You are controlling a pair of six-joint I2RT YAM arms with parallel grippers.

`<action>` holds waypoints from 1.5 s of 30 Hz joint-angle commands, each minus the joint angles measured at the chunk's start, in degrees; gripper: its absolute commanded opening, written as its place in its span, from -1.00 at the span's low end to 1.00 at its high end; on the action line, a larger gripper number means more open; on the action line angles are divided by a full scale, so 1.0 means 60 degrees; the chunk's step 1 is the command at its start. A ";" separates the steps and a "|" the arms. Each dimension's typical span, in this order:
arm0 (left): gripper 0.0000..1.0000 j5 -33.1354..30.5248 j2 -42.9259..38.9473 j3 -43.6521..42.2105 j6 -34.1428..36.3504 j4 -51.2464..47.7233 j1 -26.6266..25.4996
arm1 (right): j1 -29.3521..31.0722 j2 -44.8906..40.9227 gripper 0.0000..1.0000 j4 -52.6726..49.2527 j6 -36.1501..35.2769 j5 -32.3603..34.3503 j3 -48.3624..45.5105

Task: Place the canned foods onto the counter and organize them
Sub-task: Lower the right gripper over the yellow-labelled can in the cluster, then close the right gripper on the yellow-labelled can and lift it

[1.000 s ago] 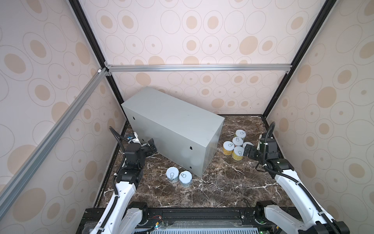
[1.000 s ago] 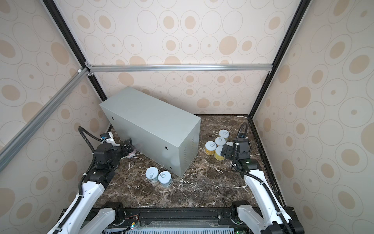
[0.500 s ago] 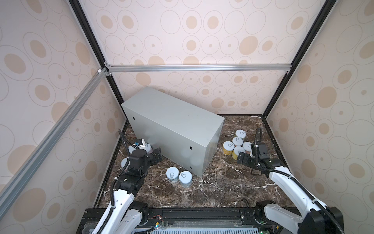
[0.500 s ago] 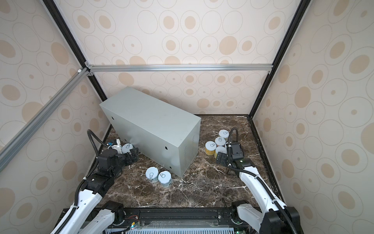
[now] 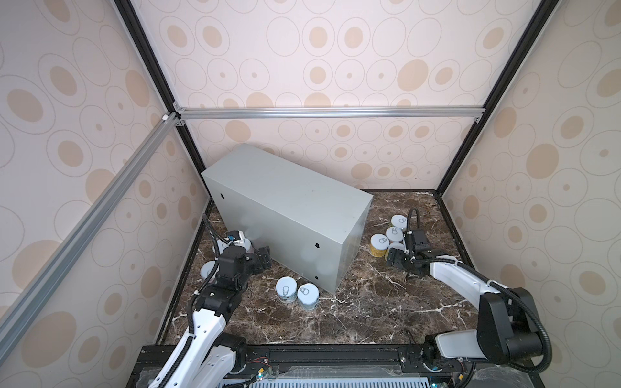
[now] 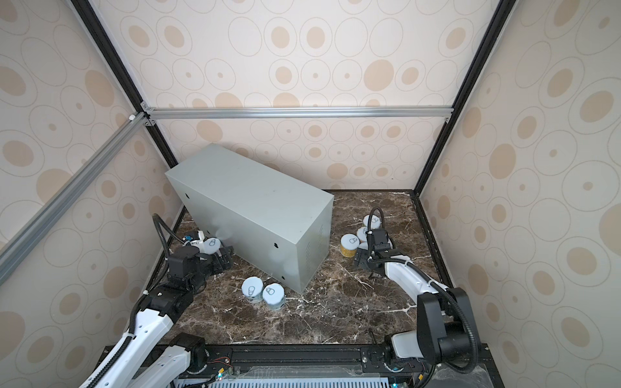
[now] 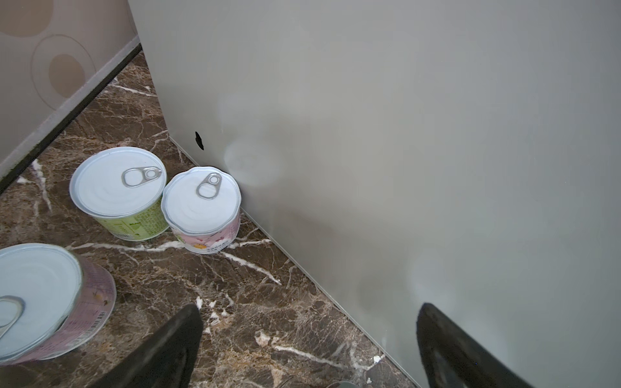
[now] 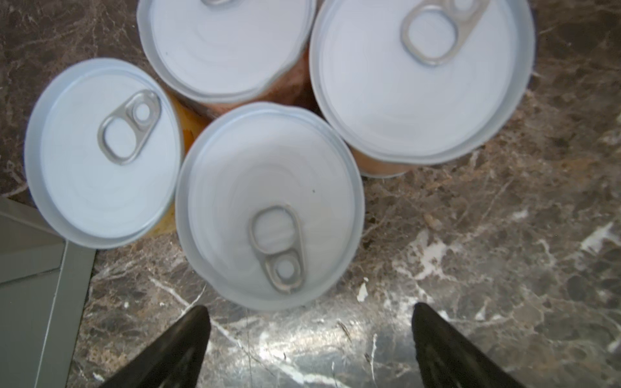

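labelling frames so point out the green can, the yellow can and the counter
green can [image 7: 117,183], left wrist view, middle of its lid
yellow can [image 5: 379,241], in a top view, middle of its lid
counter [image 5: 289,193], in a top view, bare top face

White arms [image 5: 452,276], black joints [image 5: 497,319], ribbed cables [image 5: 414,208]

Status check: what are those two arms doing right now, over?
Both open and empty: left gripper low beside the counter, right gripper facing a cluster of cans. No cans on the counter yet. Nothing seen in the way.
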 commanded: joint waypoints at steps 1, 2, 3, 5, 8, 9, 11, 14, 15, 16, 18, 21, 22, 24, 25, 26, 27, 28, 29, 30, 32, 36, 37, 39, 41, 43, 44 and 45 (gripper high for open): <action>0.99 0.0149 0.0147 0.0280 0.0165 0.0336 -0.0027 | 0.0062 0.0542 0.92 0.0191 -0.0084 0.0157 0.0567; 0.99 0.0170 0.0175 0.0295 0.0180 0.0374 -0.0032 | 0.0062 0.0685 0.92 0.0189 -0.0100 0.0173 0.0688; 0.98 0.0186 0.0190 0.0294 0.0194 0.0398 -0.0021 | 0.0064 0.0830 0.92 0.0189 -0.0115 0.0194 0.0810; 0.98 0.0211 0.0206 0.0315 0.0210 0.0398 -0.0024 | 0.0062 0.1141 0.92 0.0203 -0.0143 0.0200 0.1025; 0.98 0.0200 0.0179 0.0334 0.0239 0.0405 -0.0029 | 0.0065 0.1529 0.92 0.0155 -0.0176 0.0259 0.1367; 0.98 0.0200 0.0179 0.0335 0.0253 0.0412 -0.0023 | 0.0062 0.1619 0.92 0.0145 -0.0185 0.0291 0.1471; 0.98 0.0196 0.0186 0.0331 0.0269 0.0446 -0.0019 | 0.0062 0.1791 0.91 0.0108 -0.0207 0.0341 0.1634; 0.98 0.0229 0.0274 0.0347 0.0275 0.0485 -0.0017 | 0.0062 0.2018 0.83 0.0069 -0.0220 0.0374 0.1827; 0.98 0.0244 0.0305 0.0349 0.0269 0.0512 -0.0004 | 0.0062 0.2081 0.79 0.0070 -0.0233 0.0386 0.1867; 0.98 0.0251 0.0311 0.0346 0.0269 0.0518 -0.0012 | 0.0063 0.2126 0.78 0.0058 -0.0251 0.0381 0.1902; 0.98 0.0260 0.0326 0.0339 0.0269 0.0530 -0.0013 | 0.0062 0.2202 0.71 0.0081 -0.0276 0.0364 0.1927; 0.99 0.0240 0.0297 0.0334 0.0269 0.0549 -0.0008 | 0.0063 0.2327 0.61 0.0113 -0.0333 0.0388 0.1996; 0.98 0.0230 0.0283 0.0331 0.0269 0.0532 -0.0016 | 0.0066 0.2382 0.60 0.0107 -0.0344 0.0395 0.2014; 0.98 0.0230 0.0260 0.0333 0.0261 0.0507 -0.0017 | 0.0062 0.2506 0.50 0.0079 -0.0377 0.0355 0.2060; 0.98 0.0237 0.0253 0.0327 0.0254 0.0497 -0.0017 | 0.0062 0.2546 0.46 0.0061 -0.0392 0.0323 0.2087; 0.98 0.0244 0.0227 0.0325 0.0254 0.0470 -0.0017 | 0.0062 0.2591 0.39 0.0059 -0.0407 0.0283 0.2089; 0.98 0.0244 0.0211 0.0335 0.0246 0.0450 -0.0015 | 0.0066 0.2615 0.32 0.0063 -0.0422 0.0242 0.2077; 0.99 0.0254 0.0183 0.0355 0.0247 0.0437 -0.0017 | 0.0062 0.2615 0.23 0.0052 -0.0452 0.0225 0.2081; 0.98 0.0246 0.0171 0.0403 0.0259 0.0395 -0.0010 | 0.0069 0.2609 0.14 0.0043 -0.0474 0.0209 0.2077; 0.98 0.0247 0.0152 0.0468 0.0267 0.0349 -0.0017 | 0.0074 0.2591 0.06 0.0033 -0.0510 0.0194 0.2052; 0.98 0.0258 0.0136 0.0617 0.0283 0.0254 -0.0017 | 0.0062 0.2531 -0.07 -0.0014 -0.0567 0.0175 0.2046; 0.98 0.0335 0.0070 0.0826 0.0283 0.0101 -0.0010 | 0.0062 0.2251 -0.25 -0.0193 -0.0684 0.0128 0.2019; 0.98 0.0346 0.0052 0.0867 0.0284 0.0055 -0.0017 | 0.0073 0.2170 -0.27 -0.0243 -0.0705 0.0111 0.2016; 0.98 0.0412 -0.0032 0.0921 0.0297 -0.0054 -0.0017 | 0.0064 0.1948 -0.31 -0.0401 -0.0774 0.0034 0.2041; 0.98 0.0420 -0.0143 0.0990 0.0341 -0.0182 -0.0017 | 0.0062 0.1696 -0.31 -0.0609 -0.0843 -0.0029 0.2066; 0.98 0.0421 -0.0278 0.1083 0.0392 -0.0334 -0.0017 | 0.0062 0.1415 -0.31 -0.0831 -0.0886 -0.0093 0.2089; 0.98 0.0403 -0.0363 0.1128 0.0426 -0.0443 -0.0008 | 0.0077 0.1258 -0.31 -0.0949 -0.0907 -0.0124 0.2109; 0.98 0.0392 -0.0465 0.1186 0.0455 -0.0547 -0.0013 | 0.0089 0.1088 -0.32 -0.1084 -0.0923 -0.0170 0.2140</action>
